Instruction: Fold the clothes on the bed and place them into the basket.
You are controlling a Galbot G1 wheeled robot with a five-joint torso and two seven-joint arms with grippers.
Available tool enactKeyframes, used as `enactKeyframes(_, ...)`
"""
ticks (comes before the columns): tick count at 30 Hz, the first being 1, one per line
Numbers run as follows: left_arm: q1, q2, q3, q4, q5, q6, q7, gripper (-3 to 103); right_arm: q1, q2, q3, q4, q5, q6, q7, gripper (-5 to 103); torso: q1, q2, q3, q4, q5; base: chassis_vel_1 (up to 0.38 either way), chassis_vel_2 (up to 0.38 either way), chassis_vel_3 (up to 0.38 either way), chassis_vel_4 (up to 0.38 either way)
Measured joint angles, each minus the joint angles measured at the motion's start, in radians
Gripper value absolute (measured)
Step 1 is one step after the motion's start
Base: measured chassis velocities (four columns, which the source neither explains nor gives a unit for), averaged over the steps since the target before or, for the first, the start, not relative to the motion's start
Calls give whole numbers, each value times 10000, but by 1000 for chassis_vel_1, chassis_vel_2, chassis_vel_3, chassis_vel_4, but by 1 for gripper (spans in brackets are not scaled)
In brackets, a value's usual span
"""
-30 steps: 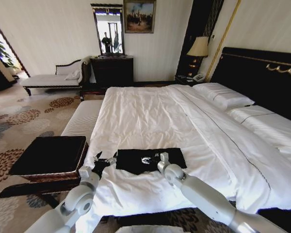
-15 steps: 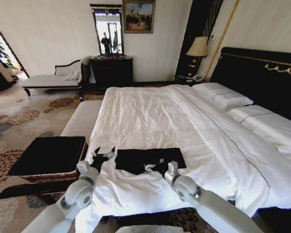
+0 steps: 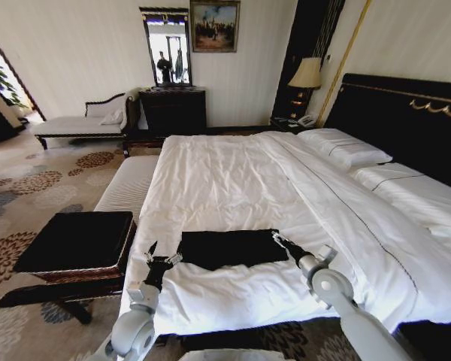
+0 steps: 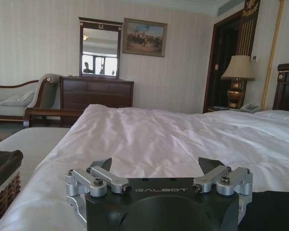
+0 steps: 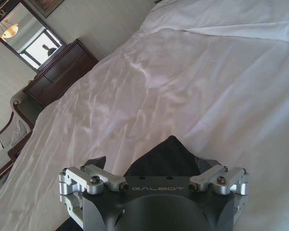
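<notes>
The right gripper [image 3: 280, 241] has left the shirt [image 3: 233, 247], now at its right edge, both grippers apart, but the fold doesn't look finished.

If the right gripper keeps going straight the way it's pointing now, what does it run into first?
Most likely the folded black T-shirt: the right gripper, fingers open, points at its near corner, seen just ahead in the right wrist view. Beyond that lies only the white duvet.

The bed [image 3: 233, 180] is covered by a wrinkled white duvet [image 3: 210, 188]. Two white pillows [image 3: 346, 149] lie against the black headboard [image 3: 406, 113]. A folded black T-shirt [image 3: 229, 248] lies flat on the duvet near the foot edge.
</notes>
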Motion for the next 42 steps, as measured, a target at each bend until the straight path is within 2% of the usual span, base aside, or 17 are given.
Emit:
enactKeyframes(4, 274, -176, -279, -219, -160, -62, -10, 100, -161, 398, 81, -292, 88, -120, -205, 100, 0, 0, 0, 3, 3, 0, 0, 0, 0)
enactKeyframes(7, 484, -271, -459, -398, -197, -58, -40, 100, 33, 1002, -20, -599, 362, -206, -262, 100, 1, 0, 1, 4, 0, 0, 0, 0, 0)
enactKeyframes(12, 735, -285, -566, -682, -193, 24, -67, 100, 258, 1618, -143, -805, 465, -275, -170, 100, 1, 0, 1, 6, 2, 0, 0, 0, 0)
enactKeyframes(19, 719, -362, -542, -730, -168, 75, -94, 100, -84, 1748, 373, -735, -67, -245, -82, 100, 2, 0, 1, 2, -1, 0, 0, 0, 0)
enactKeyframes(24, 532, -383, -383, -679, -121, 190, -102, 100, -581, 1546, 834, -780, -525, -133, -266, 100, 1, 0, 1, 0, -3, 0, 0, 0, 0)
enactKeyframes(28, 493, -395, -343, -701, -49, 297, -115, 100, -500, 1656, 648, -996, -433, -162, -359, 100, 1, 0, 1, 1, -2, 0, 0, 0, 0)
enactKeyframes(34, 737, -285, -455, -960, -96, 433, -173, 100, 203, 2214, 70, -1562, 345, -189, -359, 100, 1, 0, 1, 3, -2, 0, 0, 0, 0)
enactKeyframes(41, 881, -318, -526, -1064, -114, 475, -215, 100, 616, 2547, -209, -1781, 573, -123, -362, 100, 1, -1, 1, 3, -3, 0, 0, 0, 0)
enactKeyframes(42, 859, -337, -516, -1081, -128, 522, -221, 100, 722, 2605, -221, -1911, 627, -70, -362, 103, 2, -1, 1, 3, -2, 0, 0, 0, 0)
